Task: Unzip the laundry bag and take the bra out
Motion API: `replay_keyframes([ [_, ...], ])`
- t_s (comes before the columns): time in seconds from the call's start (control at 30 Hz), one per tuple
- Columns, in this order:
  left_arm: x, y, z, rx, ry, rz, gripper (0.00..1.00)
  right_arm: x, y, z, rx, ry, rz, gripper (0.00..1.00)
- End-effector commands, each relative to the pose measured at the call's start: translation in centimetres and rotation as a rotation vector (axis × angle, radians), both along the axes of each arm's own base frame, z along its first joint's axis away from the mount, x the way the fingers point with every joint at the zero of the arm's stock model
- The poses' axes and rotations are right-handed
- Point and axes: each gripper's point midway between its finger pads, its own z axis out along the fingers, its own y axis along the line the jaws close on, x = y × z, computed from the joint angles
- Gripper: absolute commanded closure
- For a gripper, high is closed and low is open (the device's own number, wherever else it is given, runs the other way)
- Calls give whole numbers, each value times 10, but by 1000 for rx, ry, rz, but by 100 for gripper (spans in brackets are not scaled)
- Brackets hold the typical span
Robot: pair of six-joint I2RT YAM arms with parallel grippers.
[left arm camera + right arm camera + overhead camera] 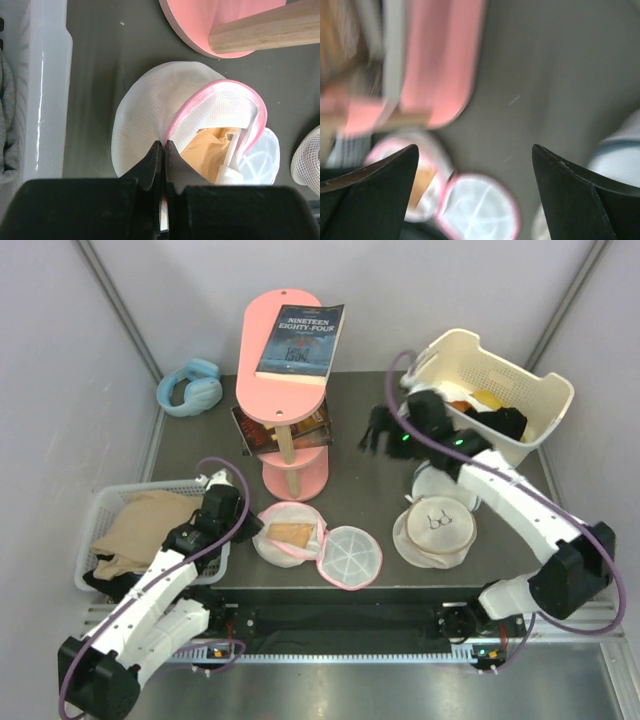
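The laundry bag (pixel 283 549) is a small white mesh drum with pink trim, lying unzipped on the table in front of the pink stool. Its round lid (pixel 351 556) is flipped open to the right. The beige bra (pixel 290 533) lies inside it. In the left wrist view my left gripper (pixel 164 145) is shut on the bag's pink rim (pixel 200 102), with the bra (pixel 205 150) just beyond. My right gripper (pixel 376 436) is open and empty, raised above the table behind the bag. Its blurred view shows the lid (pixel 480 205) and bra (pixel 422 182) between its fingers (pixel 375 180).
A pink stool (pixel 290 390) carrying a book (pixel 300 340) stands behind the bag. A white basket (pixel 100 502) of clothes is at the left and a cream basket (pixel 500 390) at the back right. Another mesh bag (pixel 435 530) with a beige rim lies at the right. Blue headphones (pixel 190 387) lie at the back left.
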Motion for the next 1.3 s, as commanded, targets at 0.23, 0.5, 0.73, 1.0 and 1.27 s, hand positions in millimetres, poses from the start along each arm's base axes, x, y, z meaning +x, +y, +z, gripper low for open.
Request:
replay_keyframes([
  [0.23, -12, -3, 7, -44, -30, -38, 100, -167, 229, -50, 224, 280, 487, 9],
  [0.5, -23, -10, 2, -78, 19, -70, 100, -177, 264, -90, 181, 355, 432, 24],
  [0.73, -24, -12, 4, -75, 21, -89, 100, -165, 250, -129, 91, 391, 301, 33],
  [1.0, -24, -10, 4, -75, 23, -78, 100, -179, 256, -164, -16, 383, 367, 32],
  [1.27, -27, -11, -2, -95, 45, -53, 100, -187, 258, -201, -151, 418, 332, 21],
])
